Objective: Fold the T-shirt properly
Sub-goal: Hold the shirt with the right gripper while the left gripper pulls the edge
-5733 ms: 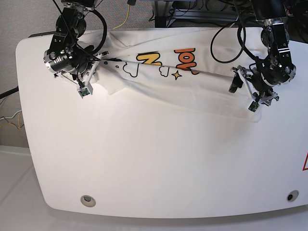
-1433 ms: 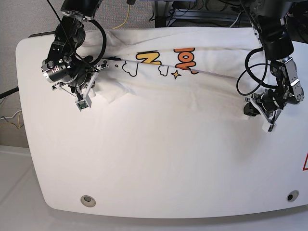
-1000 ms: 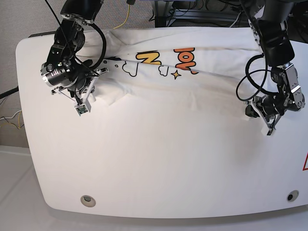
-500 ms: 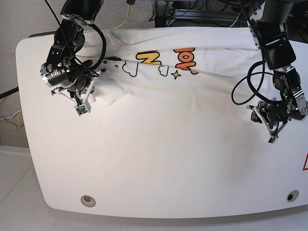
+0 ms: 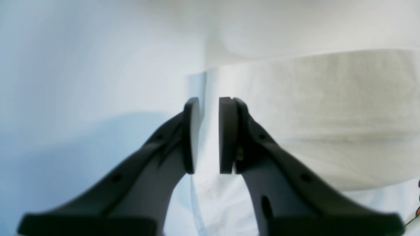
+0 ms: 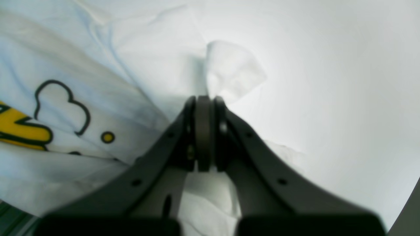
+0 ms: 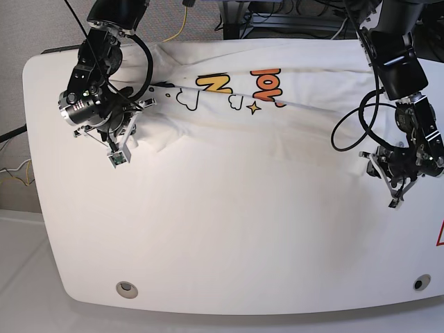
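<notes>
Glossy white tabletop (image 7: 208, 236), soft T-shirt (image 7: 277, 125)

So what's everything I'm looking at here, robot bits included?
T-shirt: one, white with yellow and orange letters, clouds and a star, lying partly folded across the far half of the table.
Table: one, white and glossy, filling most of the base view.
Round holes: two, grey, near the table's front corners.
Cables: several, yellow and black, behind the table.
Right gripper: one, black, jaws shut on a fold of T-shirt by the cloud print.
Left gripper: one, black, jaws a little apart at the T-shirt's edge, nothing visibly held.
</notes>
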`<action>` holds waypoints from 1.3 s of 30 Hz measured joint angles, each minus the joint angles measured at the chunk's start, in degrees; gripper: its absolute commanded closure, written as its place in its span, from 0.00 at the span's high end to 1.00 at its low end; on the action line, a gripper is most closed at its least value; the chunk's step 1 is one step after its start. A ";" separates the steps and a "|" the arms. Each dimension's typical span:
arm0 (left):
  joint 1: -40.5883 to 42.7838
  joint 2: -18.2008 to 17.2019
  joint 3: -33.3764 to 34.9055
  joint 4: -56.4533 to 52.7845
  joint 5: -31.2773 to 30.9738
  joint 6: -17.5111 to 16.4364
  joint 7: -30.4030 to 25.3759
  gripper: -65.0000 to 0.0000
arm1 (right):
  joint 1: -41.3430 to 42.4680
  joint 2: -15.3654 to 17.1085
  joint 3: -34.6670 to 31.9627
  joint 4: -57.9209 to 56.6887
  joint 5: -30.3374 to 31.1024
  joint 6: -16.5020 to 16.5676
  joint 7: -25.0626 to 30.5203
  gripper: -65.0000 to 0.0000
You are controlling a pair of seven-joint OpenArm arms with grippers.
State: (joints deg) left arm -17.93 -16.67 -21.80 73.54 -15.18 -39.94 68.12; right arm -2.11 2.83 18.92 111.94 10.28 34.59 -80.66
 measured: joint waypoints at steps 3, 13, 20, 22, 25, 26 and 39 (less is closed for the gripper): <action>0.17 -0.02 0.00 0.00 0.13 0.02 0.00 0.16 | -0.02 0.00 0.00 0.02 0.00 -0.02 0.00 0.00; 3.06 0.00 0.00 -0.07 5.20 0.00 -4.87 0.56 | -0.22 0.02 0.00 0.02 0.00 -0.02 0.00 0.00; 4.76 0.46 -0.04 -0.11 6.40 0.00 -8.20 0.91 | -0.20 0.02 0.00 0.02 0.00 -0.02 0.00 0.00; 4.81 0.76 -0.02 -0.11 6.34 0.00 -9.31 0.92 | -0.20 0.02 0.00 0.00 0.00 0.00 0.00 0.00; 4.94 0.98 0.00 -0.15 5.95 0.00 -11.65 0.92 | -0.20 0.02 0.00 0.00 0.00 0.00 0.02 0.00; 4.94 1.03 0.00 -0.20 6.01 0.00 -11.87 0.92 | -0.20 0.02 0.00 0.00 0.00 0.00 0.00 0.00; 4.52 3.89 -0.09 -6.03 11.54 0.02 -17.64 0.92 | -0.20 -0.90 0.00 -0.02 -0.02 -0.02 -0.04 0.00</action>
State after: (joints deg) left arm -13.41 -12.78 -21.89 67.51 -3.64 -39.92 50.48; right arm -2.31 1.93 18.92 111.92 10.26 34.57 -80.71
